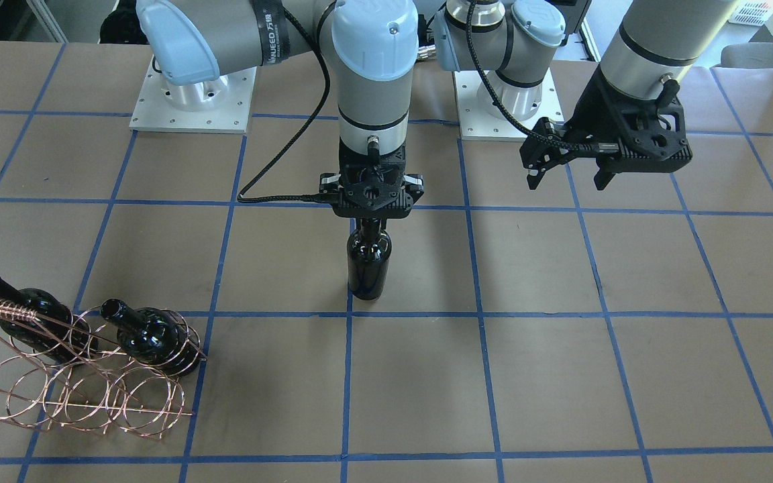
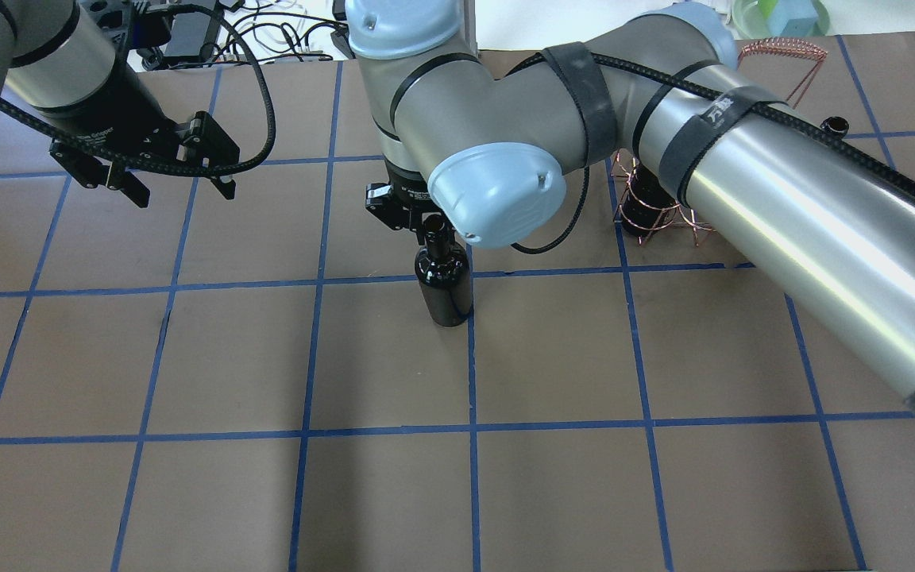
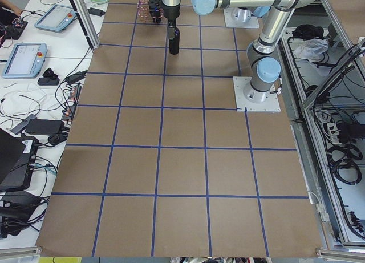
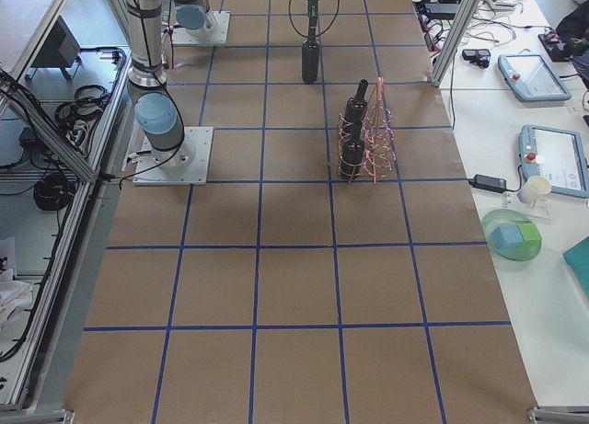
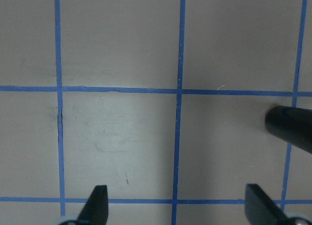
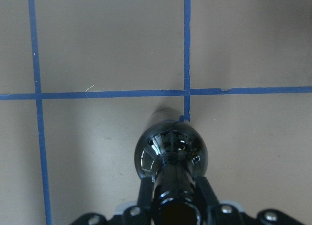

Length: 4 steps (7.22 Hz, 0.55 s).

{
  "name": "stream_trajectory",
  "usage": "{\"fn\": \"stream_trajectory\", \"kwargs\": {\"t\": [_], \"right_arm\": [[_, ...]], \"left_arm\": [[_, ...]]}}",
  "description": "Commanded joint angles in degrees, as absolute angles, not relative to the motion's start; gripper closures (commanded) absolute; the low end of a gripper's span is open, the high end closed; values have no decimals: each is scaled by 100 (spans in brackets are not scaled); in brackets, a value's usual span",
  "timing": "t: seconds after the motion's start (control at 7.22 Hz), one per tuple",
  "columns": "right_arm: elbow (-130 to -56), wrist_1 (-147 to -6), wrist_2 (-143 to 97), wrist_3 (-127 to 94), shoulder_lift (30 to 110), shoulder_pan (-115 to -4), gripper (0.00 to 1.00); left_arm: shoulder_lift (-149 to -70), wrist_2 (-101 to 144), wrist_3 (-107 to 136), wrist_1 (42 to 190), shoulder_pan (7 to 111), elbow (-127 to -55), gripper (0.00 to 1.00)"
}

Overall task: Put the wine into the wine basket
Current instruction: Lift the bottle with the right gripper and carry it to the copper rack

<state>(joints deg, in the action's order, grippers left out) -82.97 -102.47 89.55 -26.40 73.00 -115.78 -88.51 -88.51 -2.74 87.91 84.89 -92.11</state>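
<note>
A near-black wine bottle [image 1: 368,263] stands upright at the table's middle, its base at or just above the paper. My right gripper [image 1: 370,213] is shut on its neck from above; the right wrist view shows the fingers [image 6: 146,193] on both sides of the neck, above the bottle's shoulder [image 6: 170,149]. The copper wire basket [image 1: 84,392] sits on the table on my right and holds two more bottles [image 1: 151,339]. My left gripper [image 1: 568,178] hangs open and empty above the table on my left; its wrist view shows both fingertips [image 5: 97,200] apart.
The table is brown paper with a blue tape grid [image 2: 469,433]. In the overhead view my right arm [image 2: 783,206] hides much of the basket [image 2: 652,210]. Tablets and cables lie on side benches [image 4: 543,148] beyond the table.
</note>
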Motion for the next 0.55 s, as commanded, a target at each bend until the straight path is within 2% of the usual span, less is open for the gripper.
{"fn": "stream_trajectory", "kwargs": {"t": [0.0,0.42], "right_arm": [[-8192,-9628,8947,-2199,7862,-11060,100],[-8165,-8887,9044,-1171,8953,-9979,100]], "left_arm": [[-8851,-8842,-264,8807,8490,-9211,0],[-8851,-8842,-167,8815,8517,-9211,0]]}}
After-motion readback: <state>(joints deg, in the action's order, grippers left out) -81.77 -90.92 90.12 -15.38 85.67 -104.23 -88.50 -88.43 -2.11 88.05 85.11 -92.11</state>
